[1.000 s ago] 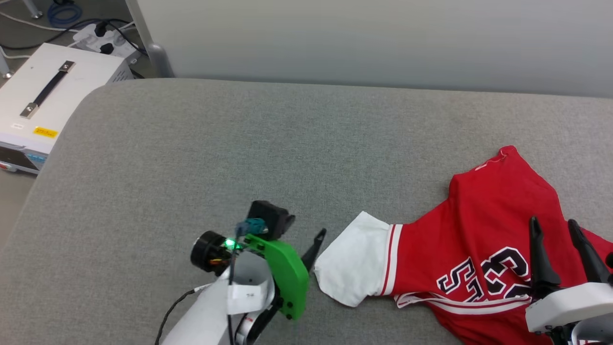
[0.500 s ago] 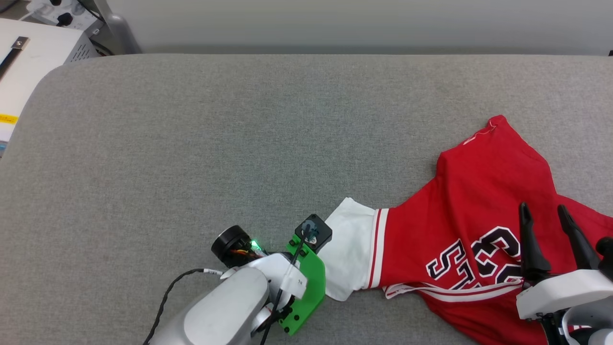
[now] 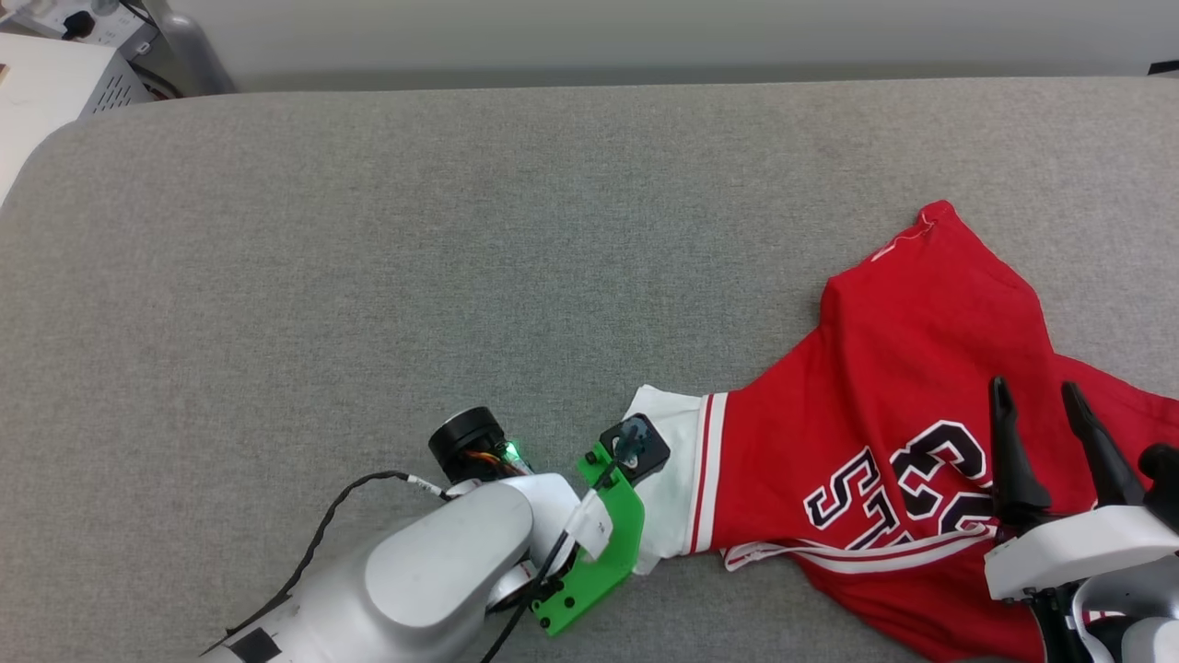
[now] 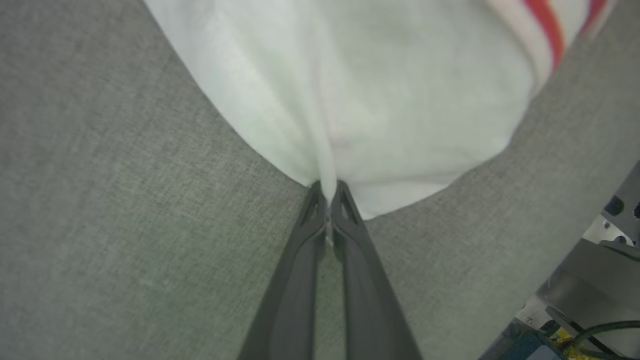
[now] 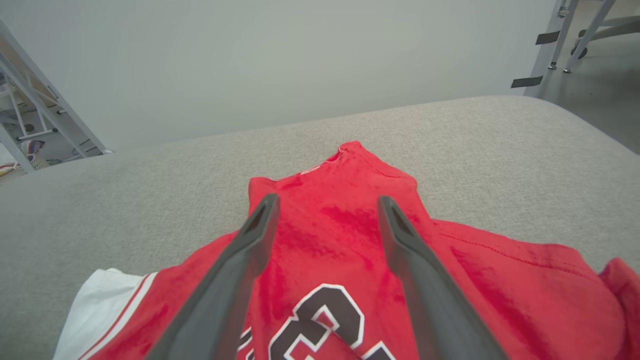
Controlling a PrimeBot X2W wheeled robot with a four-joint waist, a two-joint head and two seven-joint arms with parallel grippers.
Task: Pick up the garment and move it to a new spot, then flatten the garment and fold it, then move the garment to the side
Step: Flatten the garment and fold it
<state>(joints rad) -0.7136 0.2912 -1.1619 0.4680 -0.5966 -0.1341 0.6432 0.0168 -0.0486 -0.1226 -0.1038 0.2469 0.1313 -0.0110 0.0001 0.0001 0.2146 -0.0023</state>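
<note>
Toward the right end of the grey padded surface (image 3: 368, 230), close to its near edge, lay the garment (image 3: 912, 350). It was a red jersey, rumpled rather than flat, with one red corner pointing at the far edge and black, white-outlined characters (image 3: 884, 474) facing up. Its left end showed white lining (image 3: 677, 488), set off from the red by striped trim (image 3: 705, 460), and its right side ran out of the head view.

The left gripper (image 4: 327, 192) was clamped on the garment. In the left wrist view its two dark fingers met at the rim of the white lining with a thin fold of cloth pinched between the tips, and a raised crease ran away from the pinch. In the head view the left arm came in from the near edge, and its green bracket (image 3: 603, 562) sat just beside the white end.

The right gripper (image 3: 1033, 387) stood over the red cloth next to the characters with its fingers well apart and nothing between them. The tips did not touch the cloth.

A white box (image 3: 46, 83) stood beyond the far left corner, before a pale wall (image 3: 645, 28).
</note>
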